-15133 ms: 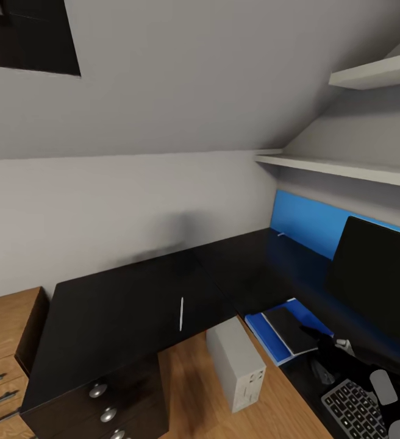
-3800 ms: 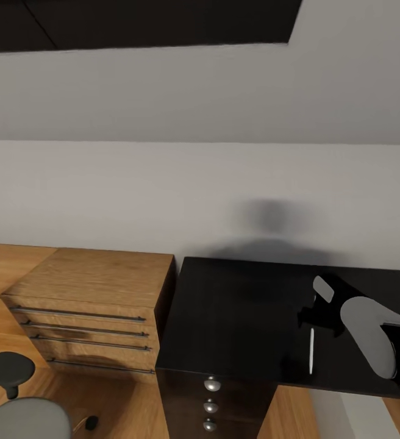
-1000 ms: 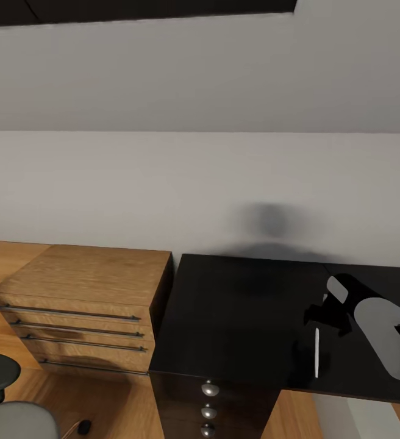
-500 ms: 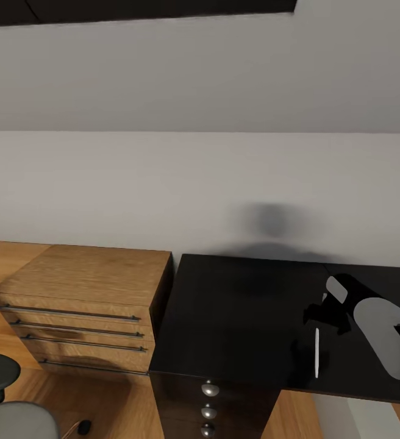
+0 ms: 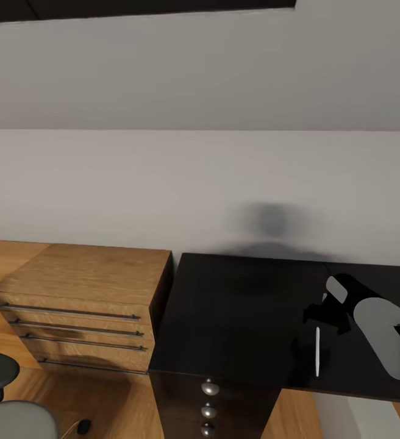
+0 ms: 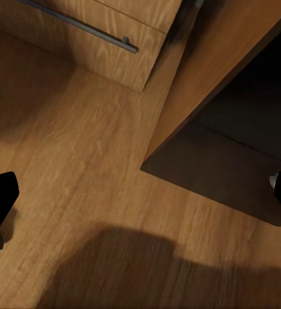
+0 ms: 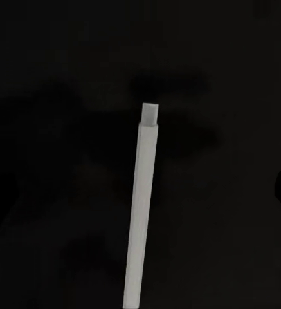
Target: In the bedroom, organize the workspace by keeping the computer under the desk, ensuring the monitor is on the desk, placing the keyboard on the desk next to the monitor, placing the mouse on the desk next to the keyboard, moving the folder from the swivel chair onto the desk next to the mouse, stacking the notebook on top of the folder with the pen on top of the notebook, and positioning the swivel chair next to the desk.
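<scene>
Pen [image 5: 317,352] lies flat on the black bench [image 5: 236,317], near its front edge, long axis running 12-to-6 in the head view. Right end effector [image 5: 327,316] hovers just past the pen's far tip, at about 1 o'clock from the pen's middle; pen is free, not gripped. In the right wrist view the pen [image 7: 140,212] sits centred between the finger edges, fingers spread wide, nothing held. Right arm is clearly the nearer one. Left end effector [image 6: 140,212] hangs low over the wooden floor [image 6: 76,167], parted, empty. Likely next: lower and close across the shaft.
</scene>
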Robot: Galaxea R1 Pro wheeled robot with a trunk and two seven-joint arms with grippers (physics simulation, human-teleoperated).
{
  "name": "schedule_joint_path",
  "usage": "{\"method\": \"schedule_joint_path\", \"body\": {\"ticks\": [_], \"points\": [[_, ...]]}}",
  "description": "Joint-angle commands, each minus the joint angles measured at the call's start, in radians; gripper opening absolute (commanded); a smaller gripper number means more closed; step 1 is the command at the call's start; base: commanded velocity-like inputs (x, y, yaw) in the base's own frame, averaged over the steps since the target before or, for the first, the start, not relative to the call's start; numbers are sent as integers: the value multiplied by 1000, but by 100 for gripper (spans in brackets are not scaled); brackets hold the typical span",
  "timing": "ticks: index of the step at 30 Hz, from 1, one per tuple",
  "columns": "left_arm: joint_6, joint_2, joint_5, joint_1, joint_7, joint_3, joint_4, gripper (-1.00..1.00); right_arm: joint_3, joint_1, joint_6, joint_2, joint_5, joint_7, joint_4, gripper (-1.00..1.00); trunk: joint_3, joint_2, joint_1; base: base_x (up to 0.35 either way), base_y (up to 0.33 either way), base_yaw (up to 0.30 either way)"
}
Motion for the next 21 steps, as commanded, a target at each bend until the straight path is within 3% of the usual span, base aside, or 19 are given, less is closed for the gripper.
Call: {"method": "schedule_joint_path", "body": {"ticks": [1, 21], "points": [[-3, 0, 10, -1, -2, -2, 0, 100, -8, 0, 3, 0, -5, -10, -1, 100, -4, -8, 4, 0, 0, 0], [-5, 0, 9, -1, -3, -2, 0, 100, -7, 0, 3, 1, -5, -10, -2, 100, -64, -141, 77, 0, 0, 0]]}}
